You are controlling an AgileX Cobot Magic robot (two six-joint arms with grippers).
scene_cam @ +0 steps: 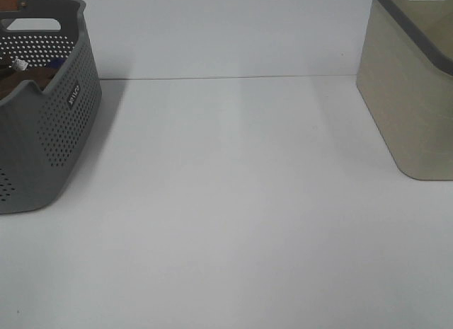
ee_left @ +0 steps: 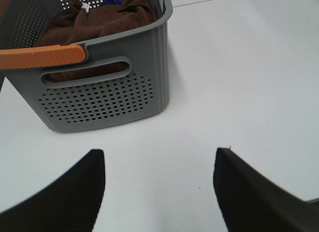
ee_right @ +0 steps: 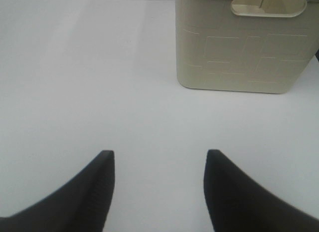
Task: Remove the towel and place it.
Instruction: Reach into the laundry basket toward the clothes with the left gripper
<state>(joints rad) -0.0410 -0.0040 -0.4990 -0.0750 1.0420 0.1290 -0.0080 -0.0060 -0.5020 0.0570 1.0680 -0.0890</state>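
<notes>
The dark brown towel (ee_left: 94, 20) lies bunched inside the grey perforated basket (ee_left: 107, 100), with a small white tag (ee_left: 85, 6) showing at its top. In the exterior high view the basket (scene_cam: 53, 131) stands at the far left and a bit of the towel (scene_cam: 25, 78) shows inside. My left gripper (ee_left: 159, 164) is open and empty above the table, short of the basket. My right gripper (ee_right: 159, 159) is open and empty above the table, short of the beige basket (ee_right: 241, 47). Neither gripper shows in the exterior high view.
A dark blue cloth (ee_left: 112, 1) lies in the grey basket behind the towel. The basket has an orange handle (ee_left: 42, 56). The beige basket (scene_cam: 414, 95) stands at the far right on the white table (scene_cam: 233, 201).
</notes>
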